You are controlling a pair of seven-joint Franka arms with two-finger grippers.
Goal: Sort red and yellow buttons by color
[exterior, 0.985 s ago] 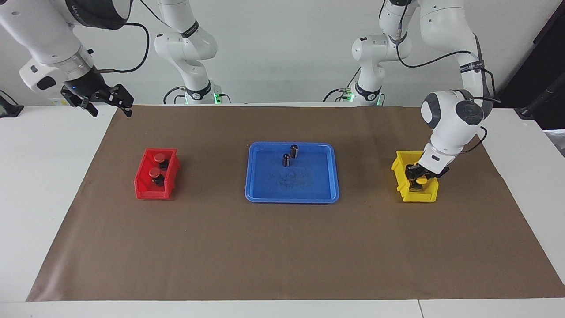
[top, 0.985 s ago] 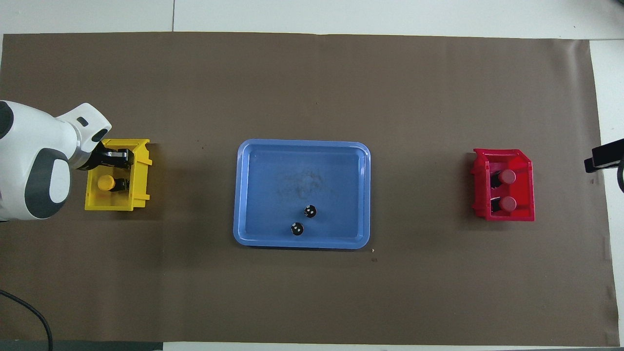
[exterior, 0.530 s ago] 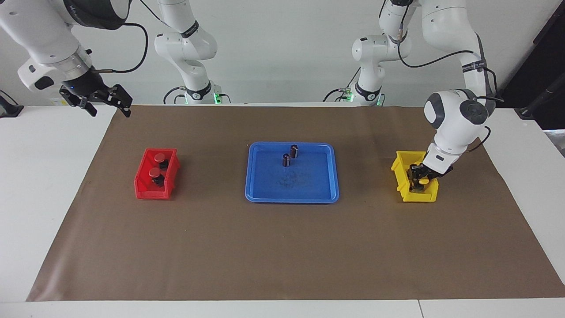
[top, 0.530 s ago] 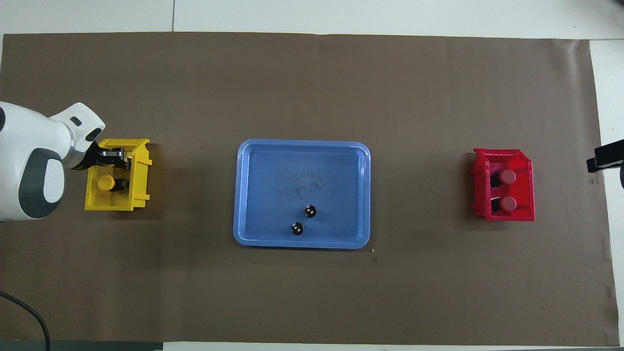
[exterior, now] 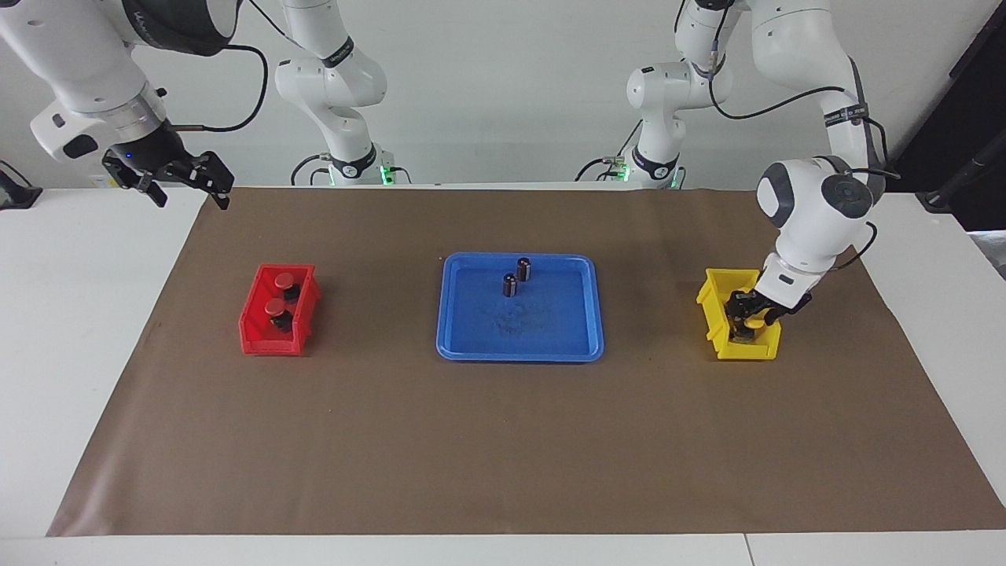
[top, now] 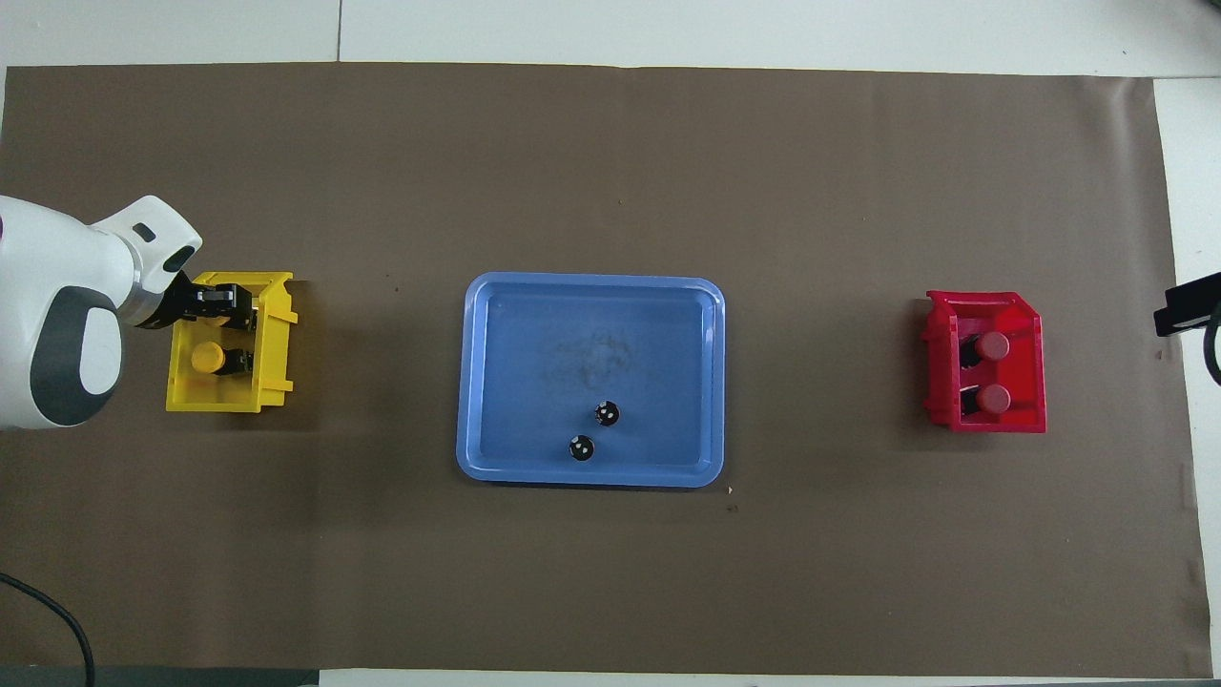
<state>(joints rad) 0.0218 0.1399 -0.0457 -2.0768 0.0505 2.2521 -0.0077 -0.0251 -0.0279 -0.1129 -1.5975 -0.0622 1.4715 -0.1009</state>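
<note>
My left gripper [exterior: 752, 316] was down in the yellow bin [exterior: 714, 321] at the left arm's end of the table, where the yellow caps belong. One yellow button [top: 207, 358] sat free in the part of the bin nearer the robots. A second yellow cap [exterior: 754, 322] showed right at the fingertips, but I could not tell whether the jaws were pinching it or had let go. The two red buttons [exterior: 275, 293] lay side by side in the red bin [exterior: 253, 336] at the right arm's end, so by my reading the sort was all but done.

My right gripper [exterior: 185, 174] waited high over the table's edge at its own end, fingers spread and holding nothing, well out of the way.

Between the bins, the blue tray [exterior: 471, 346] held only the two dark cylinders [exterior: 516, 277], standing upright and close together in the part nearer the robots. They were no concern of mine. The only things crowding the left gripper were the bin's walls and the button already resting there.
</note>
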